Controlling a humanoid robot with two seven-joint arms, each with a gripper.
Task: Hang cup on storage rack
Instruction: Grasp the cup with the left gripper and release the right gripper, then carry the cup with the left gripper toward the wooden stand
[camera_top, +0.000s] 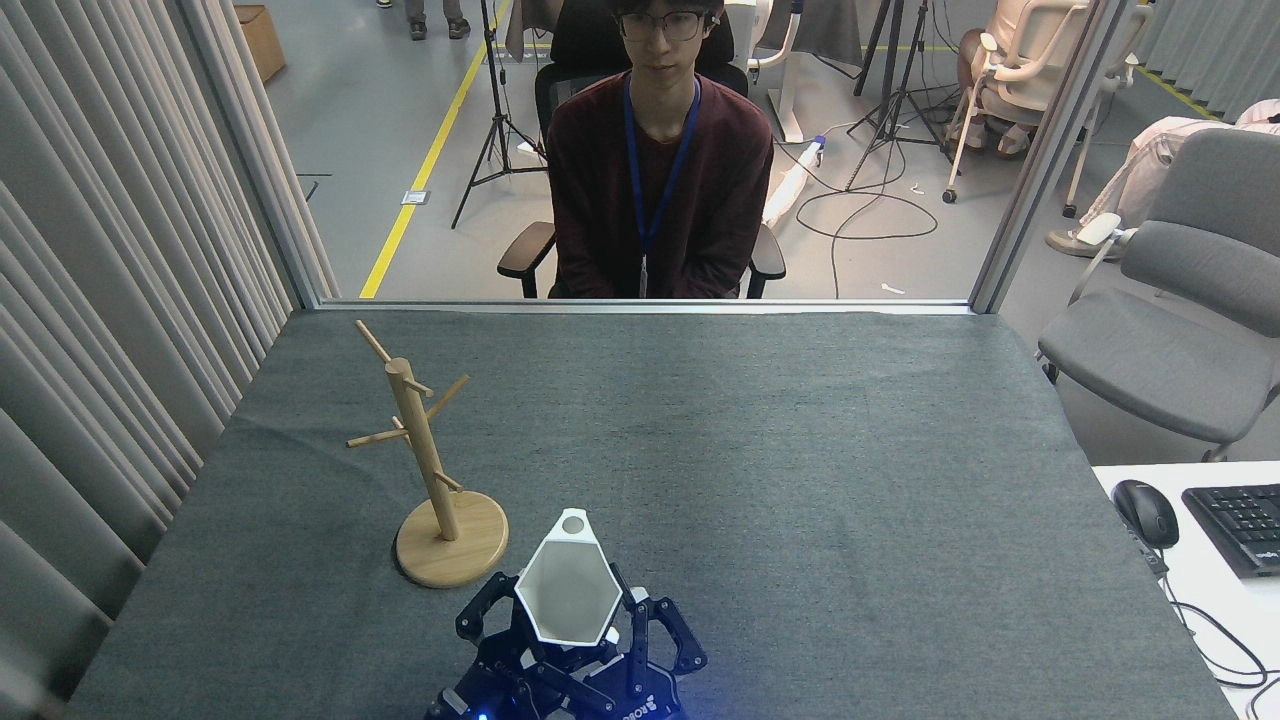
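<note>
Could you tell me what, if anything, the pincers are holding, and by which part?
The white cup, clasped around its lower body; whether one pincer or both grip it cannot be told.

White cup (567, 598) between two grippers, beside storage rack (428, 470)

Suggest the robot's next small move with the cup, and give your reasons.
Probably lift the cup toward the rack. Both pincers, left and right, flank it well above the table, its tab hole facing away; the pegs sit higher, to the left.
</note>
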